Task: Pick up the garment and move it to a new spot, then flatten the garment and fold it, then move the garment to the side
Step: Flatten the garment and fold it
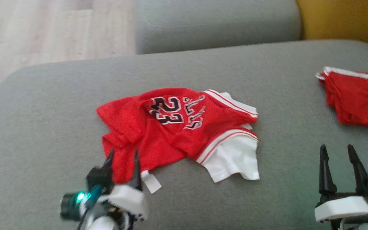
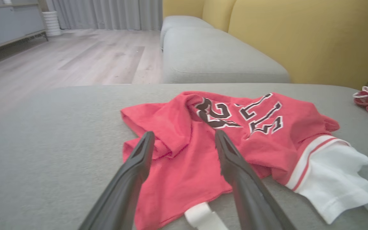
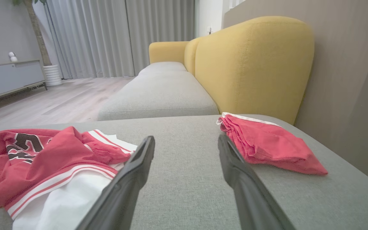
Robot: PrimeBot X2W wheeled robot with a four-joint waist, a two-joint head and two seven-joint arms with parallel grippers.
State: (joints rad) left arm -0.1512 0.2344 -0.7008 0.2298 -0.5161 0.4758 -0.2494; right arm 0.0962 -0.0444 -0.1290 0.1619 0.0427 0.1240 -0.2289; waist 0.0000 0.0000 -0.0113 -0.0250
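Left gripper (image 1: 123,154) hovers, fingers released, over the jersey's (image 1: 171,134) near edge; right gripper (image 1: 336,148), also released, by the cushion's (image 1: 267,64) front-right corner

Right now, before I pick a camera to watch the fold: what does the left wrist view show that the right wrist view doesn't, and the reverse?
Left wrist view: the left gripper, open over the near edge of the red jersey, and the white tag at that hem. Right wrist view: the right gripper, open over bare grey cushion, and the brown wall panel. Both: the crumpled jersey, the folded red garment, the yellow backrest.
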